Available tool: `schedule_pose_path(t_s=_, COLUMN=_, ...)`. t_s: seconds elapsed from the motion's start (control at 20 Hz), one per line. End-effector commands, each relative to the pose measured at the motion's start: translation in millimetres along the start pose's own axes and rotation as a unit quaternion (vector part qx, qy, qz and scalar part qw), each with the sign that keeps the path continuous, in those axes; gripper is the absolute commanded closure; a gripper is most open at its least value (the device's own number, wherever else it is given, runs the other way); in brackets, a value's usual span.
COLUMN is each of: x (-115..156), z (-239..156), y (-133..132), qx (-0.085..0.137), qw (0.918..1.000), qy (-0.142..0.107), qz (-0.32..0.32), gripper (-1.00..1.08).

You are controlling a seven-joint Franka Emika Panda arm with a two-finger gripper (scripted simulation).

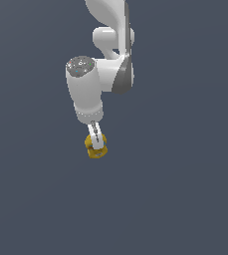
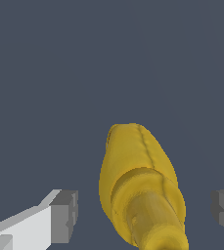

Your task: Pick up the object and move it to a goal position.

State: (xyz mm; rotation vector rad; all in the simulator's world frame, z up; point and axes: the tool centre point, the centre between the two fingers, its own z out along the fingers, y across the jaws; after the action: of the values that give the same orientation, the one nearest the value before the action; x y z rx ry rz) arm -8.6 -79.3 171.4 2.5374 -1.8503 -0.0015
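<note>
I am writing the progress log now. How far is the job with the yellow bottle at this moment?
Done: the claw has reached the yellow bottle and straddles it. In hand: the grasp; in the wrist view both fingers stand apart from the bottle, with gaps on each side, so nothing is gripped. Left: closing, lifting and carrying it to the goal, which no picture shows.

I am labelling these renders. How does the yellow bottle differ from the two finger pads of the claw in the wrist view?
Colour: the yellow bottle is bright yellow, while the finger pads are grey.
Shape: the bottle is rounded and tapers toward its nozzle; the pads are blocky with flat faces.
Position: the bottle sits in the middle, with one pad on each side and a visible gap, so neither touches it.
Shared: both show plain, matte rendered surfaces.
</note>
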Motion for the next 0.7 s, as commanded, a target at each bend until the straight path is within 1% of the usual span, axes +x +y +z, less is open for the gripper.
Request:
schedule_pose_path(t_s=0.0, x=0.2, z=1.0, y=-0.7, qx=0.001, qw=1.0000, qy=0.000, qz=0.000, gripper=1.08)
schedule_pose_path(t_s=0.65, x=-1.2, z=-2.7, y=-1.7, qx=0.002, qw=1.0000, qy=0.002, qz=-0.001, gripper=1.08)
